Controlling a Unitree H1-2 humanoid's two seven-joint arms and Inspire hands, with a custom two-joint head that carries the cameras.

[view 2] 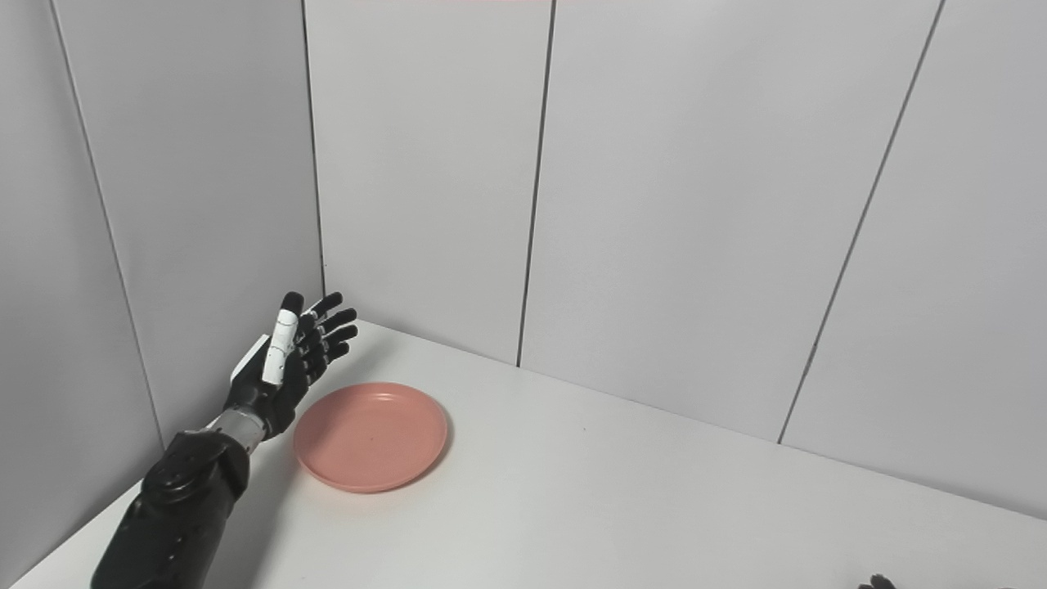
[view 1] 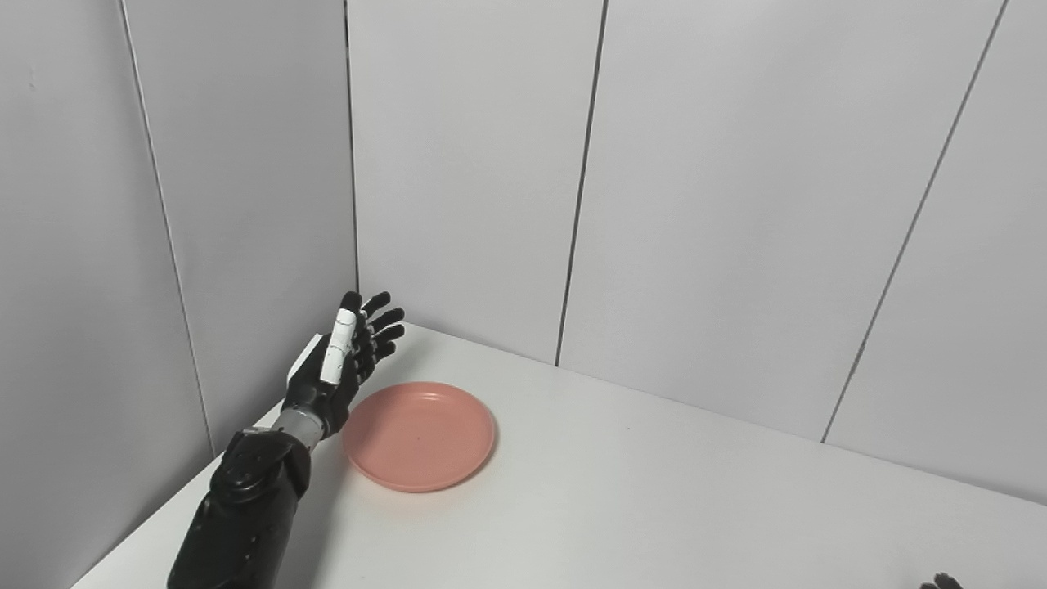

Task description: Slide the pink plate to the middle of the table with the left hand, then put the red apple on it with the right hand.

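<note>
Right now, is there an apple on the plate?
No, the pink plate lies bare on the table, and no apple shows anywhere in view.

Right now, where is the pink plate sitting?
In both eye views the pink plate lies flat on the white table, toward its left rear corner near the wall, just right of the open left hand, which is not visibly touching it.

White table (view 1: 654, 507), pink plate (view 1: 419, 436) on it

Walls (view 1: 736, 204): pale grey panels, thin dark vertical seams, meeting in a corner at rear left.
Table (view 1: 654, 507): white, matte, edges abutting both walls.
Light: even, soft shadows.
</note>
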